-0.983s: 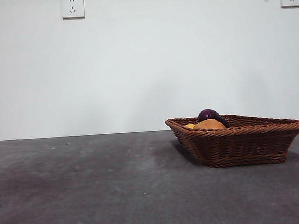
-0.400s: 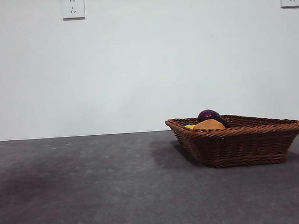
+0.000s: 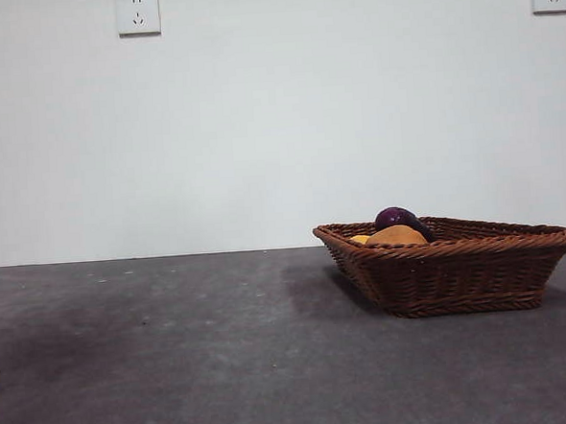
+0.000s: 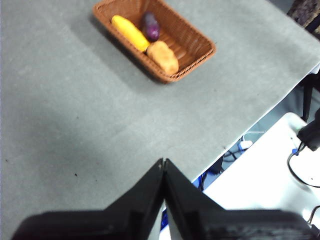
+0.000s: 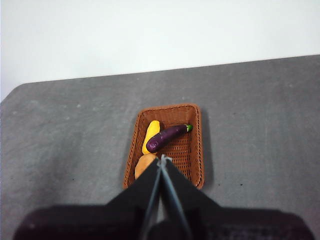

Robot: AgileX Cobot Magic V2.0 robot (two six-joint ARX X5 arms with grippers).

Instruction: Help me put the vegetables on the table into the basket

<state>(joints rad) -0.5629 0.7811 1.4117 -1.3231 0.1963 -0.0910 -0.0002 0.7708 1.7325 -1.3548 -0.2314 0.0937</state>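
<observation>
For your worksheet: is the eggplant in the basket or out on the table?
In. The eggplant lies inside the basket, beside the yellow vegetable and potato.

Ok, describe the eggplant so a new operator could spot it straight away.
Find the brown wicker basket on the grey table; all three vegetables lie inside it. The eggplant lies aslant beside the yellow vegetable, with the tan potato nearer one end. It alone is dark glossy purple, slim, with a small green stem tip.
</observation>
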